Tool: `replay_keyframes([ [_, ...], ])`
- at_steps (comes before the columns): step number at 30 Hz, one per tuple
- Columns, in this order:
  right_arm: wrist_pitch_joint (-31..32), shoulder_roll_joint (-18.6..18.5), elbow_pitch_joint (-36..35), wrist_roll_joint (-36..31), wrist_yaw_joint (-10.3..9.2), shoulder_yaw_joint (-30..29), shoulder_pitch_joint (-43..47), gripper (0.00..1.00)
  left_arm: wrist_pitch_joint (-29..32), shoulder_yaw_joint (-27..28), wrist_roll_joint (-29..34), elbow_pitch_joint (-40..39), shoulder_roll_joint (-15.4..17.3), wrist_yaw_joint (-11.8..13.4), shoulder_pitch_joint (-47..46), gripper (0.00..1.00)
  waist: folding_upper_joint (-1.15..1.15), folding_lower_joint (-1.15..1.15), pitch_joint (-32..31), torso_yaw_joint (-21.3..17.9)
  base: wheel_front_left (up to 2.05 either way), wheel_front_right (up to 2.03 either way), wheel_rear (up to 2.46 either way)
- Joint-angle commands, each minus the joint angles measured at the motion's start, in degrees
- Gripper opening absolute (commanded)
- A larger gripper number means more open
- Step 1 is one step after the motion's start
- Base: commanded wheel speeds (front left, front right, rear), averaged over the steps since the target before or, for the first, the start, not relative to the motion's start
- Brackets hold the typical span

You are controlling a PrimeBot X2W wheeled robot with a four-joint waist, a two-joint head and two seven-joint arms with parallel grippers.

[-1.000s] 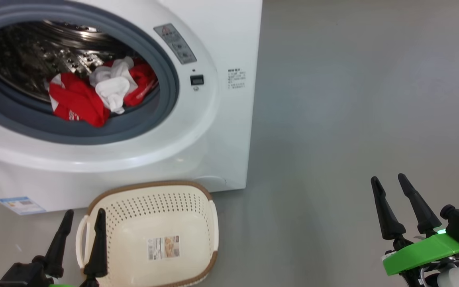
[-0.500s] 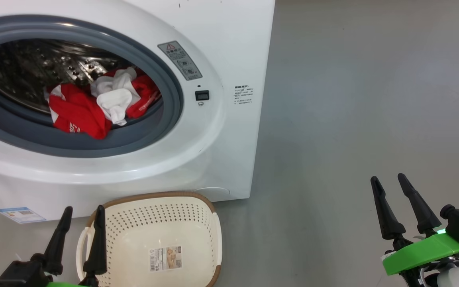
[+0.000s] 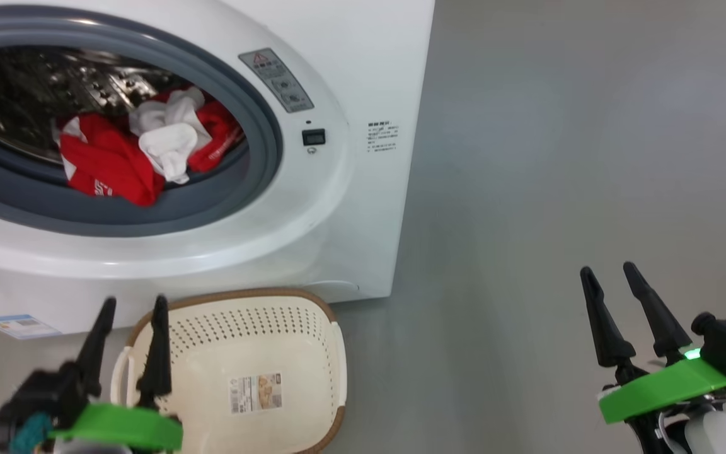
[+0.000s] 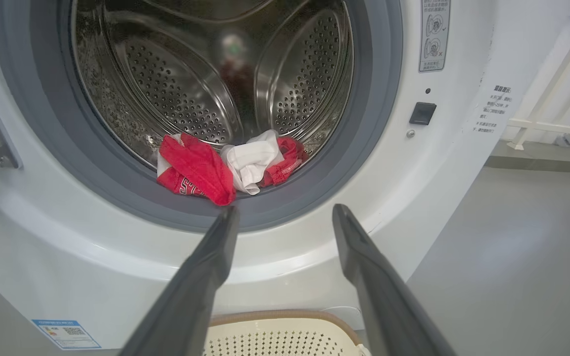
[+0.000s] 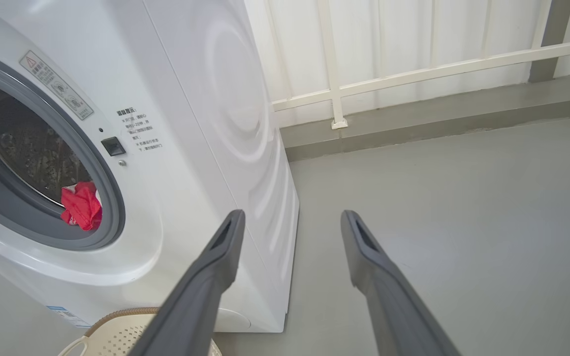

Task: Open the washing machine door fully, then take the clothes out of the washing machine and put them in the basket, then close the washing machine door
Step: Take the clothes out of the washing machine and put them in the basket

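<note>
The white washing machine (image 3: 350, 208) has its mouth uncovered; the washing machine door is out of view. The clothes (image 3: 108, 167), red garments with a white cloth (image 3: 167, 142) on them, lie at the drum's front lip against the grey gasket. They also show in the left wrist view as clothes (image 4: 198, 170). The cream basket (image 3: 243, 328) sits on the floor just in front of the machine, with nothing in it but its paper label. My left gripper (image 3: 135, 301) hovers open over the basket's left handle, its fingers pointing at the drum (image 4: 191, 99). My right gripper (image 3: 607, 269) is open and holds nothing, far right over bare floor.
Grey floor (image 3: 558, 189) stretches to the right of the machine. A white railing (image 5: 334, 89) and a low kerb run behind it. A black latch slot (image 3: 313, 137) sits on the machine's front to the right of the mouth, and a blue sticker (image 3: 19, 326) at its lower left.
The head camera has shifted slightly. My left gripper has moved forward a little, so its green mount now shows. Both grippers stay open and the clothes lie as before.
</note>
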Motion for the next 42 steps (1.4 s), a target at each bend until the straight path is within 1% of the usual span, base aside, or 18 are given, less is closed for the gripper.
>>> replay_keyframes([
  [1,-0.37,-0.45,-1.62,-0.21,0.36,1.43,-2.07,1.00,-0.28,1.85,1.44,0.65,1.08,0.03,-4.07,1.00,0.00,0.00,1.99,-0.65,0.00,0.00,0.00],
  [6,-0.37,0.17,-1.83,-0.10,0.36,1.87,-3.77,1.00,-0.28,0.96,3.22,8.31,3.27,0.03,-13.74,1.00,0.00,0.00,5.60,-1.87,0.00,0.00,0.00],
  [7,-0.37,0.17,-1.83,-0.10,0.36,1.87,-3.77,1.00,-0.28,0.96,3.22,8.31,3.27,0.03,-13.74,1.00,0.00,0.00,5.60,-1.87,0.00,0.00,0.00],
  [8,-0.37,0.32,-1.86,-0.05,0.36,1.93,-4.15,1.00,-0.28,0.73,3.22,9.82,3.73,0.03,-15.96,1.00,0.00,0.00,6.31,-2.15,0.00,0.00,0.00],
  [15,-0.37,1.61,-2.05,0.16,0.36,2.61,-6.71,1.00,0.00,-1.83,3.91,22.62,7.84,0.03,-31.40,1.00,0.00,0.00,10.91,-4.53,0.00,0.00,0.00],
  [21,-0.37,2.67,-1.97,0.39,0.36,3.28,-8.40,1.00,0.90,-5.34,2.69,32.95,11.32,0.03,-41.53,1.00,0.00,0.00,13.57,-6.65,0.00,0.00,0.00],
  [30,-0.37,3.44,-2.67,0.40,0.36,3.51,-10.28,1.00,2.77,-10.12,1.77,43.82,14.87,0.03,-53.08,1.00,0.00,0.00,17.28,-8.08,0.00,0.00,0.00],
  [36,-0.37,3.82,-2.99,0.43,0.36,3.77,-11.36,1.00,4.22,-12.81,0.50,48.59,15.95,0.03,-58.62,1.00,0.00,0.00,19.53,-8.59,0.00,0.00,0.00],
  [42,-0.37,4.12,-3.15,0.52,0.36,4.22,-12.20,1.00,5.95,-15.02,-0.87,52.38,16.97,0.03,-62.14,1.00,0.00,0.00,21.09,-9.27,0.00,0.00,0.00],
])
